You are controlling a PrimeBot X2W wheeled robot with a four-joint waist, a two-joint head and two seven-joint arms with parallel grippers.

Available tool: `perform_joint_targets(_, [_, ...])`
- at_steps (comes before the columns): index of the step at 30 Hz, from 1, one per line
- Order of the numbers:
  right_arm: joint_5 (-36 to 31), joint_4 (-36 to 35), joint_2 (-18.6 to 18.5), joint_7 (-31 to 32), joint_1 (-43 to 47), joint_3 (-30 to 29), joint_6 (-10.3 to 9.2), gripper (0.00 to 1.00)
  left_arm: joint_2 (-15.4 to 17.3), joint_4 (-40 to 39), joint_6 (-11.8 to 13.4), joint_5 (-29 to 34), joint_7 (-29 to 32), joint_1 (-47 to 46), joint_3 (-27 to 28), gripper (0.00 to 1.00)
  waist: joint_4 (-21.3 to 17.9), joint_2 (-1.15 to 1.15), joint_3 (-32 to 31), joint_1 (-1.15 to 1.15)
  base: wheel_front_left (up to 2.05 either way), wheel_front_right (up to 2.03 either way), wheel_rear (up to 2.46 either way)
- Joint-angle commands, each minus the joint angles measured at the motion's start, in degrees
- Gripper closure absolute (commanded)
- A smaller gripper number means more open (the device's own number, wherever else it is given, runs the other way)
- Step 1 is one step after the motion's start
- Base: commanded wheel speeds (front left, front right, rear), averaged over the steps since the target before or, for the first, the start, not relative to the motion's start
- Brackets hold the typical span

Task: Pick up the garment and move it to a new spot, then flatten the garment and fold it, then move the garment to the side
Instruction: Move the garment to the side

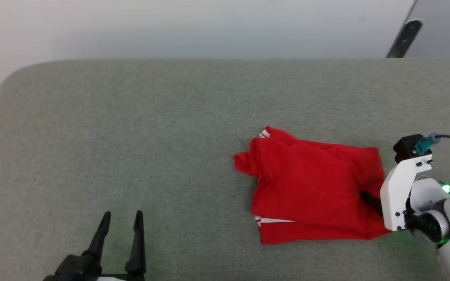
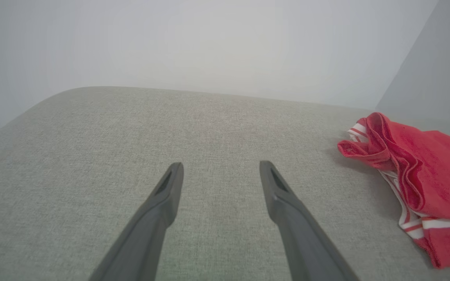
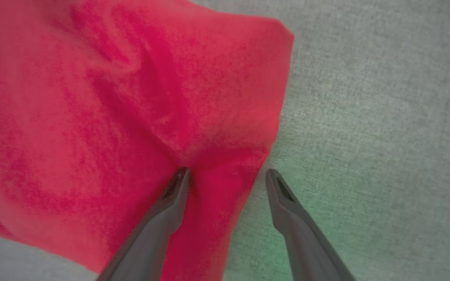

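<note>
- Left tool [image 1: 122, 214] sits closest, low at the near edge. Its two dark, tapered fingers are apart and empty over the bare surface [image 1: 131, 117], well apart from the cloth.
- Right tool [image 3: 227, 171] is at the right-hand edge of the garment [image 1: 315, 187] with its fingers spread. One lies on the red cloth and the other on the surface just beside the edge, so nothing is clamped.
- The garment lies right of the middle of the surface, gathered into a rough stacked rectangle. No lettering shows.
- By my reading, flattening and folding are done, if loosely: the layers sit askew and the left corner is bunched. What seems left is the move to the side, and the grip for it is not yet taken.
- The cloth is a soft, matte red knit, slack and creased. Red-and-white striped trim [image 2: 412, 224] peeps out between the layers at the near-left edge.
- The surface is grey-green woven fabric, faintly nubbly, with a rounded far-left corner. A green glow tints it beside the right arm.
</note>
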Motion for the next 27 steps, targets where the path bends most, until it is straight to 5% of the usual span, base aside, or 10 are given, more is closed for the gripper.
perform_joint_targets(1, [0.4, 1.5, -0.7, 1.5, -0.8, 1.5, -0.08, 0.0, -0.3, 0.3, -0.3, -0.2, -0.4, -1.0, 0.1, 0.0, 2.3, 0.0, 2.2, 0.0, 0.0, 0.0, 0.0])
perform_joint_targets(5, [1.5, 4.7, -1.2, 1.5, -1.7, 3.5, -0.07, 0.0, -0.6, 1.4, -0.7, 0.0, -0.5, -1.9, 0.1, 0.0, 3.3, 0.0, 2.7, 0.0, 0.0, 0.0, 0.0])
perform_joint_targets(6, [1.9, 5.4, -1.0, 1.1, -1.9, 3.5, -0.07, 0.09, -0.7, 1.4, -0.8, 0.1, -0.5, -2.1, 0.2, 0.0, 3.4, 0.0, 2.7, 0.0, 0.0, 0.0, 0.0])
perform_joint_targets(7, [1.9, 5.9, -0.9, 0.7, -2.0, 3.8, -0.07, 0.51, -0.8, 1.5, -0.9, 0.1, -0.5, -2.3, 0.3, 0.0, 3.5, 0.0, 2.8, 0.0, 0.0, 0.0, 0.0])
perform_joint_targets(9, [2.1, 7.0, -0.9, -0.2, -2.1, 4.5, -0.07, 1.0, -1.0, 1.5, -1.1, 0.3, -0.5, -2.7, 0.4, 0.0, 3.4, 0.0, 2.7, 0.0, 0.0, 0.0, 0.0])
perform_joint_targets(18, [5.1, 7.6, -1.2, -8.8, -2.4, 1.8, -0.1, 1.0, -1.1, 1.7, -2.7, 1.6, -0.5, -4.1, 0.0, 0.0, 0.3, 0.0, 1.3, 0.0, 0.0, 0.0, 0.0])
perform_joint_targets(27, [7.1, 5.0, -7.9, -12.3, 0.4, -5.8, -0.09, 1.0, -0.6, 0.9, -3.6, 2.4, -0.5, -4.9, 0.5, 0.0, -6.3, 0.0, 1.5, 0.0, 0.0, 0.0, 0.0])
